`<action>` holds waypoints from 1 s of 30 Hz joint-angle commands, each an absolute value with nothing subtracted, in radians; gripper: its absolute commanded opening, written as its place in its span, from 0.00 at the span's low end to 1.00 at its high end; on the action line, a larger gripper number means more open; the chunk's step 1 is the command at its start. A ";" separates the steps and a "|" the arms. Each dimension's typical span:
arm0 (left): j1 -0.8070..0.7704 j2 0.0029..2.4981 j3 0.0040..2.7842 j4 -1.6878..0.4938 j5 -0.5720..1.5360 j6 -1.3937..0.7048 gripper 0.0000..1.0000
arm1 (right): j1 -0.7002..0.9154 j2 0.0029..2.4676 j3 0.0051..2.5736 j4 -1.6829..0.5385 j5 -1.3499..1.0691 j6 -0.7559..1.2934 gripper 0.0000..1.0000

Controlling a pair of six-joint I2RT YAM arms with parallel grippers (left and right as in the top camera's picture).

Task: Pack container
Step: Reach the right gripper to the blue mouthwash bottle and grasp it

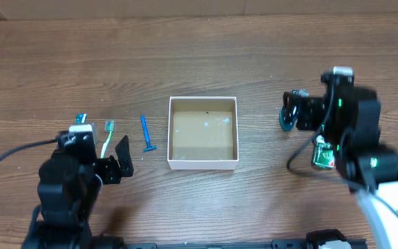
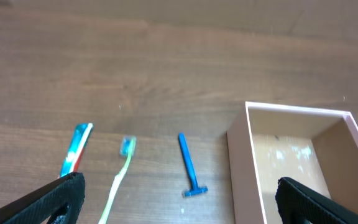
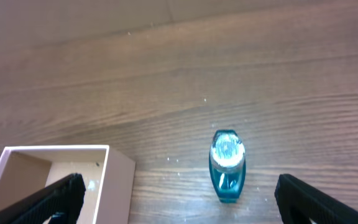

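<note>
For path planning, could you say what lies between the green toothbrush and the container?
Only the blue razor, apart from the container, as the overhead view shows.

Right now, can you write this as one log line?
container: empty | razor, toothbrush: on table | bottle: on table | left gripper: open | right gripper: open

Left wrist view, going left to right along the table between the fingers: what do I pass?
In order: blue-and-red tube → green toothbrush → blue razor → container.
</note>
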State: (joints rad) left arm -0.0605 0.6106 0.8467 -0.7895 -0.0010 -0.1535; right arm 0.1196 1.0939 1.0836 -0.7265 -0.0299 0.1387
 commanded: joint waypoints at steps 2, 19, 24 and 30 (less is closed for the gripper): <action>-0.066 0.730 0.979 -0.884 0.074 -0.164 1.00 | 0.120 1.293 1.371 -0.958 -0.028 0.044 1.00; -0.066 0.797 1.033 -0.953 0.079 -0.161 1.00 | 0.077 1.572 1.498 -1.083 0.016 0.123 1.00; -0.066 0.797 1.033 -0.953 0.078 -0.161 1.00 | 0.077 1.684 1.498 -1.090 0.011 0.128 1.00; -0.066 0.797 1.033 -0.953 0.078 -0.161 1.00 | 0.077 1.785 1.497 -1.105 -0.002 0.128 1.00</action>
State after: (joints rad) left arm -0.0605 0.7990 1.0023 -0.9546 0.0685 -0.1555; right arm 0.0792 1.7657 1.4750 -1.1023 0.0059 0.1200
